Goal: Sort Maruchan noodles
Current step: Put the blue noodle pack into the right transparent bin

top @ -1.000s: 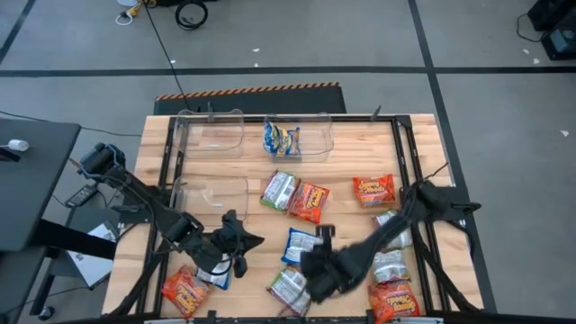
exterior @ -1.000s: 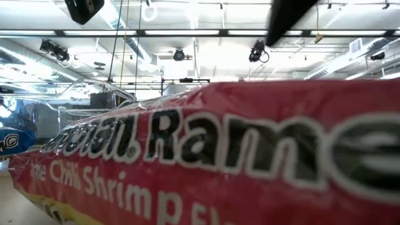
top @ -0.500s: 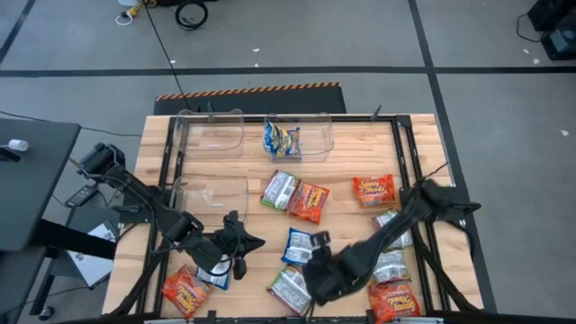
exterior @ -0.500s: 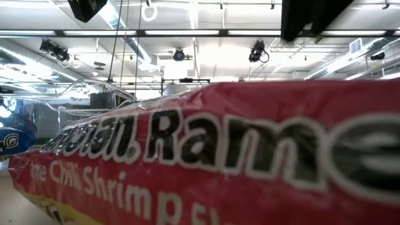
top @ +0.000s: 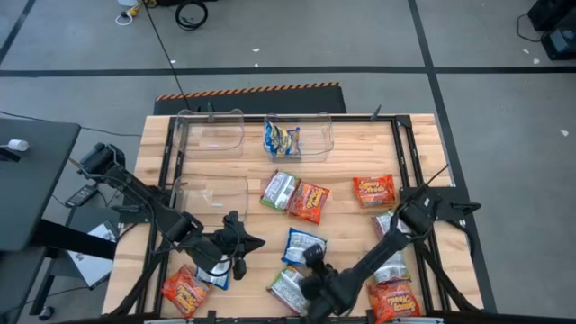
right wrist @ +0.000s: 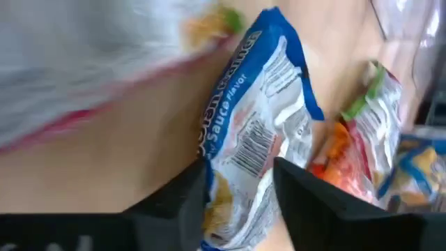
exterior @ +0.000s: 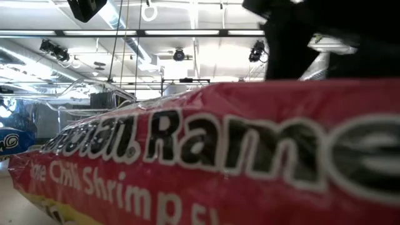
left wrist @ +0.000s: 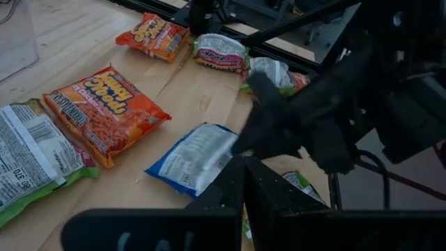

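A blue noodle packet (top: pixel 301 245) lies flat on the wooden table (top: pixel 351 153), about in the middle of it. Nearer the bins from the blue packet lie a green packet (top: pixel 279 190) touching an orange one (top: pixel 309 202), and one blue-and-yellow packet (top: pixel 281 139) sits inside a clear bin (top: pixel 319 144). The right gripper (top: pixel 311 256) hangs just beside the blue packet with its fingers apart and empty, while the left gripper (top: pixel 255 241) waits on the packet's other side, fingers pressed together.
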{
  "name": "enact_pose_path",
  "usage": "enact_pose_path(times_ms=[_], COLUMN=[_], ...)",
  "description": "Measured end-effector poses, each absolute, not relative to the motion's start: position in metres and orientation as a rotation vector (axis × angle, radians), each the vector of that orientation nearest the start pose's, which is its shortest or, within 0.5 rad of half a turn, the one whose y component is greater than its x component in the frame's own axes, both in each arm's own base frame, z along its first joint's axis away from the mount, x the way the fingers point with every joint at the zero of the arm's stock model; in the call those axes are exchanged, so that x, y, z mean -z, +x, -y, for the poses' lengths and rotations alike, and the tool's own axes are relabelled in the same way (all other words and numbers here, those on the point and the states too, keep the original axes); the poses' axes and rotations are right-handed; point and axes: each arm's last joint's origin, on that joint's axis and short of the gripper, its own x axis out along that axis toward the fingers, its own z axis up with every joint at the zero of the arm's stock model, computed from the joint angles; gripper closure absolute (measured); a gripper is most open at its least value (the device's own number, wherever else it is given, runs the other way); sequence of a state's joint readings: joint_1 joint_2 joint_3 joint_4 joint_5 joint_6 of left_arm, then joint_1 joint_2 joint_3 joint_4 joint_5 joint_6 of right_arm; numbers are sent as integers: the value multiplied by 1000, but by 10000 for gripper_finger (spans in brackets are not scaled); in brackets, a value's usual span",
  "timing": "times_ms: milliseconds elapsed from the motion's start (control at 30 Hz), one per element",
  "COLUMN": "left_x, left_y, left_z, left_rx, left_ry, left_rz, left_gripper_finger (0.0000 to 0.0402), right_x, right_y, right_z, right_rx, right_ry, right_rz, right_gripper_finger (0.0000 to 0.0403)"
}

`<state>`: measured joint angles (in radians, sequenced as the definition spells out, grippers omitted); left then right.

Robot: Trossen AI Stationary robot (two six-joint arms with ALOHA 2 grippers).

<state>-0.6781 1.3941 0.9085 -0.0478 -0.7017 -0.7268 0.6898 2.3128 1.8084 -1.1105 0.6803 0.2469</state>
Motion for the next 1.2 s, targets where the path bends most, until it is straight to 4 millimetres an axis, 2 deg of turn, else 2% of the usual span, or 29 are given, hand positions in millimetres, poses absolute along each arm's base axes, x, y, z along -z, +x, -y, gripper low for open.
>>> enact_pose_path(times_ms=[167,200,267,433,567,767,867,967,1200], left_x=[-256,-256,-256,-256,-257,-257,-257,-258,-275], left_y=[243,243,242,242,244,251,253,256,268], left_z=[170,170,170,170,168,157,154,152,146], left_rx=[-170,-170,-170,-169,-191,-229,-236,-231,-133], left_ry=[-372,-372,-372,-364,-359,-367,-373,-355,-239], left_rz=[-377,-376,-377,-377,-367,-362,-362,-345,-229], left_gripper_finger=[390,390,390,390,379,315,277,244,190], right_x=[-141,-144,-158,-224,-278,-325,-342,-350,-346], right_y=[358,359,360,361,358,351,346,343,346], right_z=[-247,-243,-236,-212,-182,-149,-144,-141,-141], right_rx=[189,203,214,236,140,-12,-89,-119,-89], right_ry=[-719,-694,-633,-476,-298,-96,-12,46,91], right_rz=[-1288,-1295,-1289,-1163,-1104,-1040,-995,-974,-991], right_gripper_finger=[341,369,390,397,398,400,400,400,400])
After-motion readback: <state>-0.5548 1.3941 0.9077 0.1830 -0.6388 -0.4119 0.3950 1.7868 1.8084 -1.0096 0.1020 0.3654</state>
